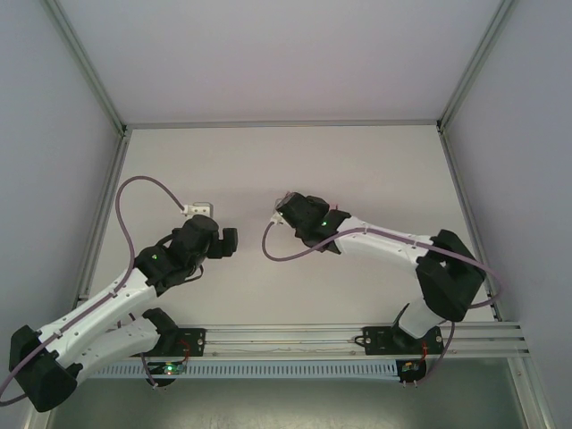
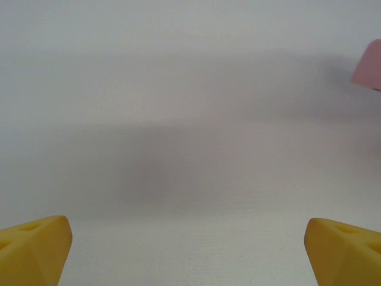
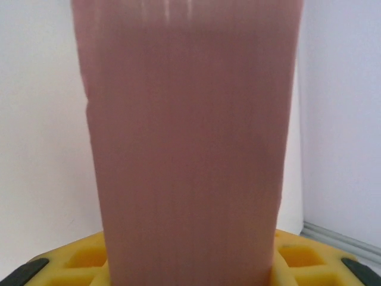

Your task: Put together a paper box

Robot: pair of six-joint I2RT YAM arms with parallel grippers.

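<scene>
Now | left jaws: wide apart over the bench (image 2: 178, 119) | right jaws: clamped on paper box (image 3: 190, 149), held upright mid-bench, to the right of the left jaws

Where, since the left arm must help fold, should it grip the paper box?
Probably its free end, approached from opposite the right gripper, which clamps the base: the paper box juts out as a flat strip. The left gripper is open.

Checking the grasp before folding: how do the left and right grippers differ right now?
The left gripper is open and empty; the right gripper is shut on the paper box. The left's fingers stand wide apart; the right's sit closer, flanking the box. Both have yellow fingers.
</scene>
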